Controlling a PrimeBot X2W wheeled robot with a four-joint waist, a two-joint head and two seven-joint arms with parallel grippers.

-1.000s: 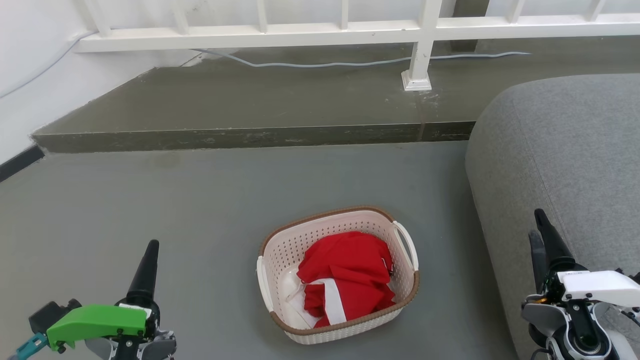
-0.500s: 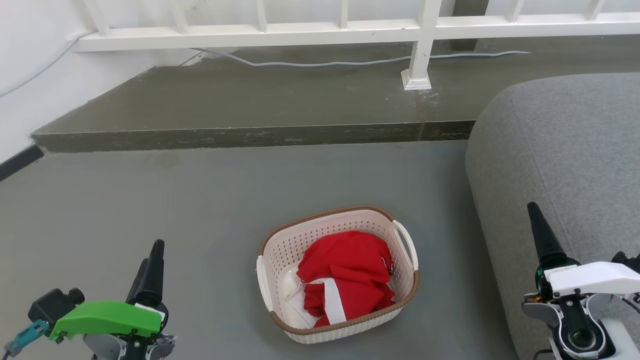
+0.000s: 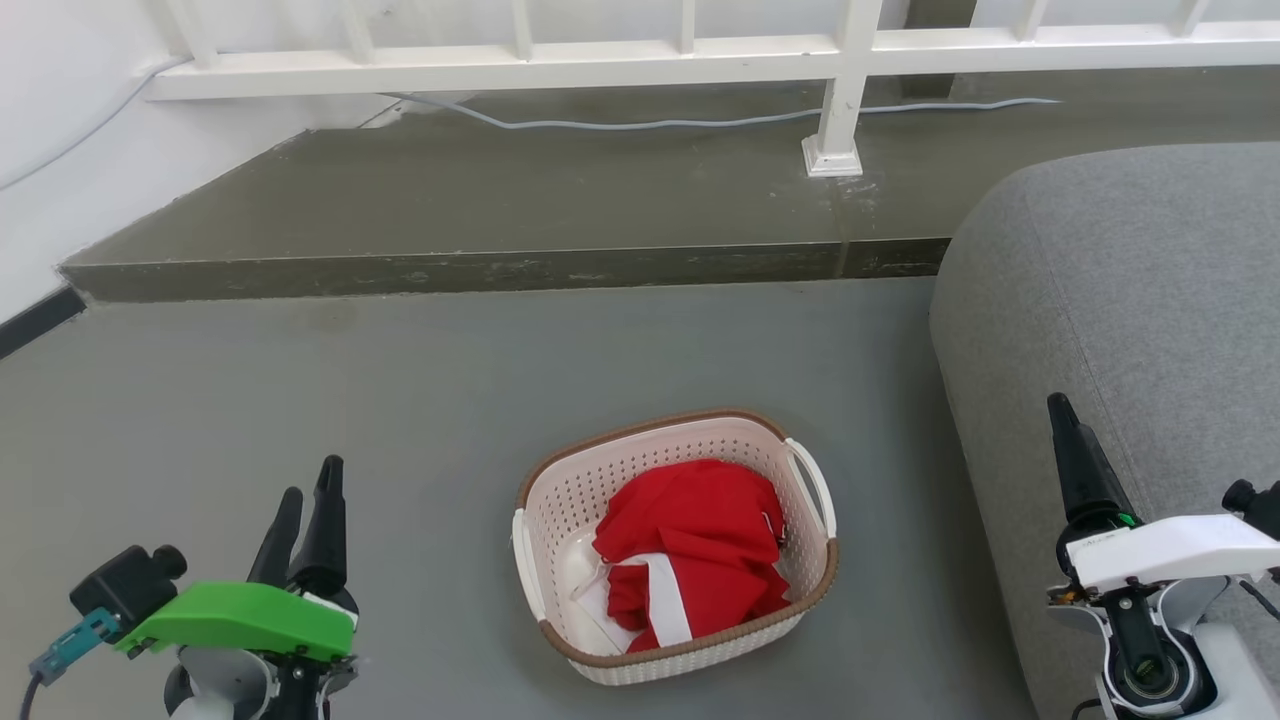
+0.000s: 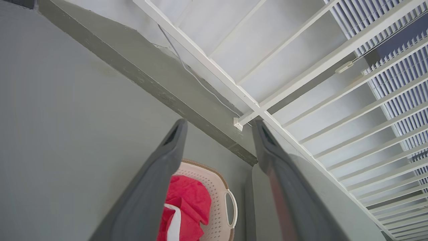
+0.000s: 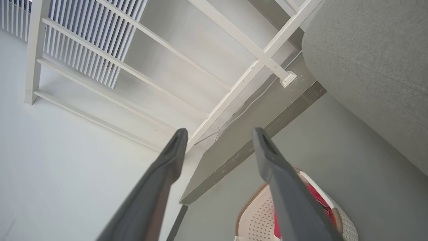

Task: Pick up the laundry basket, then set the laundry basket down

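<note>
Laundry basket [image 3: 575, 495] on grey floor [image 3: 400, 400]

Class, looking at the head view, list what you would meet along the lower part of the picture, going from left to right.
left gripper → laundry basket → right gripper

Bright, even daylight; sharp, soft-shadowed
</note>
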